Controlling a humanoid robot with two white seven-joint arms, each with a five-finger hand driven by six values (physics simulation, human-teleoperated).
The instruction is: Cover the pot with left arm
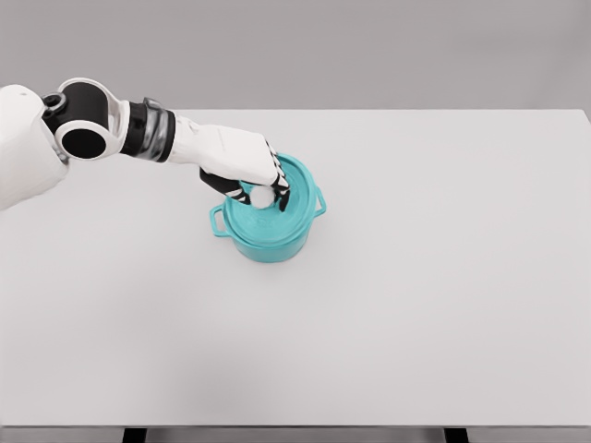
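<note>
Table's (pixel 295 351) near edge is sitting bare while your left hand (pixel 245 171) is pinching the lid's white knob (pixel 263 196) from the side, teal lid (pixel 277 208) already lying on the pot (pixel 268 242) mid-table, so next you open your fingers.

table (pixel 416 305) | white, flat top | dark legs at bottom edge | grey backdrop wall (pixel 369 46)

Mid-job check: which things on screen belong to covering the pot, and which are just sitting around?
Belongs to the job:
- teal pot
- teal lid, on the pot
- lid knob, white
- left hand, fingers curled on the knob

Just there:
- white table; nothing else lies on it
</note>
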